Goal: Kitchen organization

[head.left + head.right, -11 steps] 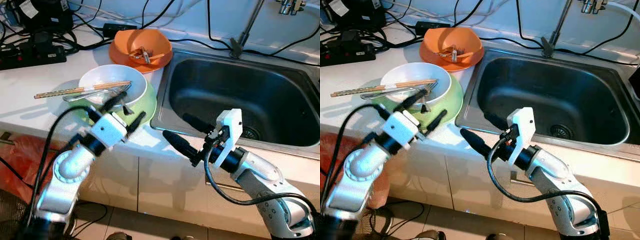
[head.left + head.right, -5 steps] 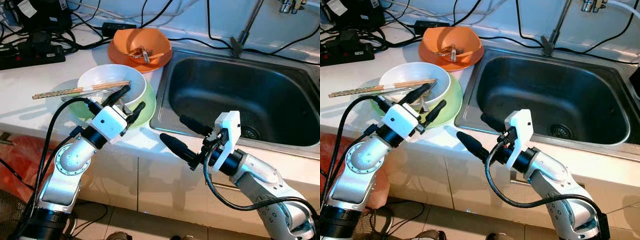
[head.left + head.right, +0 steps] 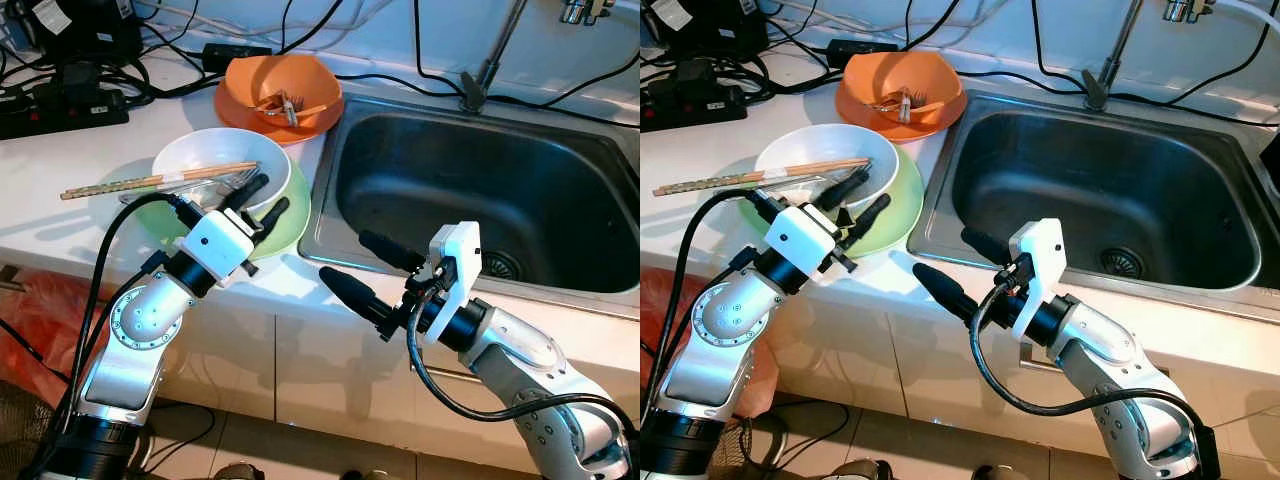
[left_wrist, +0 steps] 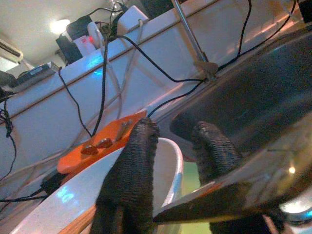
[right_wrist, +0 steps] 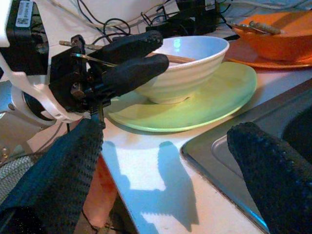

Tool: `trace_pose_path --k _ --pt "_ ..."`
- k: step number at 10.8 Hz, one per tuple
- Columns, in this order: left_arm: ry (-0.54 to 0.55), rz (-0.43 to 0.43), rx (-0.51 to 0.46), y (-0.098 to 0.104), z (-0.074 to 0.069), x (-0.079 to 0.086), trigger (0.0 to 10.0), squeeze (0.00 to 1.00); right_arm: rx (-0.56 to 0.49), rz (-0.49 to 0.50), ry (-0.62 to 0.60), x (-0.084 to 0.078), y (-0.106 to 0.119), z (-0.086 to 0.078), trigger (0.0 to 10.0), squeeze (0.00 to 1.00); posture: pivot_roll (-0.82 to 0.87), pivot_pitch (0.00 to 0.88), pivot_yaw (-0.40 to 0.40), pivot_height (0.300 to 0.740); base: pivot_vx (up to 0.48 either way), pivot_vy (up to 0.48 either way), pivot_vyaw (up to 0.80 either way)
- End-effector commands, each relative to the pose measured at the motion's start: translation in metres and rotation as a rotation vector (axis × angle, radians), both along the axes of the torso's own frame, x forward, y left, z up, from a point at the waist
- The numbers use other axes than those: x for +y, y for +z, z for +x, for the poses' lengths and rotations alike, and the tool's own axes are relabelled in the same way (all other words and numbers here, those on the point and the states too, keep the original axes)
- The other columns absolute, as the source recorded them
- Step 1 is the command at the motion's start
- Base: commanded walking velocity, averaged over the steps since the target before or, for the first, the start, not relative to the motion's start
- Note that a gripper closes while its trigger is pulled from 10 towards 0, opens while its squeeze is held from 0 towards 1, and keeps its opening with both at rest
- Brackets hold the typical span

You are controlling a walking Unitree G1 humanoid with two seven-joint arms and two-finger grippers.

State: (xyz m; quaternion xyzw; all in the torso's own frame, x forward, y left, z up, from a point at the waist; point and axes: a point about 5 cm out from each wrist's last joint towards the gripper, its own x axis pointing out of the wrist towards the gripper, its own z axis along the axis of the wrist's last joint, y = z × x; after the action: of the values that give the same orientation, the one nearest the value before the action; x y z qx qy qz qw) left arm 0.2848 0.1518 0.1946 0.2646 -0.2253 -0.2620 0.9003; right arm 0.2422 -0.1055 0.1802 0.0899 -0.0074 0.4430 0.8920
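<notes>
left claw (image 3: 262, 196) – astride white bowl (image 3: 200, 156) rim | right claw (image 3: 364, 264) – spread wide

Both grippers, left (image 3: 262, 198) and right (image 3: 358, 266), hover with fingers apart.

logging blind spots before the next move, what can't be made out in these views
- Small items in the orange bowl: too small to identify in the eye views.
- Utensil under the chopsticks in the white bowl: its end is covered by the left pincer.
- Green plate: its middle sits under the white bowl.
- Faucet: its top is cut off by the eye view's upper edge.
</notes>
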Motion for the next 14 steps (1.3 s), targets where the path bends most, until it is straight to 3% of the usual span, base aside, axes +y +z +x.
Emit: trace_pose_path --k 1,7,10,14 --pt "-0.023 -0.008 -0.008 0.004 0.000 -0.003 0.0 0.00 -0.016 0.001 0.001 0.000 0.004 -0.001 10.0 0.00 0.07 0.114 -0.073 0.740 0.000 0.000 0.00" --pt "-0.049 -0.040 -0.014 0.016 0.000 -0.006 0.0 0.00 -0.020 0.009 -0.025 0.000 0.004 0.002 10.0 0.00 0.07 0.115 -0.073 0.740 0.000 0.000 0.00" --pt "-0.068 -0.072 -0.018 0.037 0.002 -0.006 0.0 0.00 -0.026 0.009 -0.029 0.000 0.004 0.004 10.0 0.00 0.08 0.109 -0.075 0.740 0.000 0.000 0.00" --pt "-0.076 -0.048 -0.024 0.066 0.005 0.003 0.0 0.00 -0.033 0.009 -0.031 0.001 0.005 0.006 10.0 0.00 0.08 0.106 -0.077 0.740 0.000 0.000 0.00"
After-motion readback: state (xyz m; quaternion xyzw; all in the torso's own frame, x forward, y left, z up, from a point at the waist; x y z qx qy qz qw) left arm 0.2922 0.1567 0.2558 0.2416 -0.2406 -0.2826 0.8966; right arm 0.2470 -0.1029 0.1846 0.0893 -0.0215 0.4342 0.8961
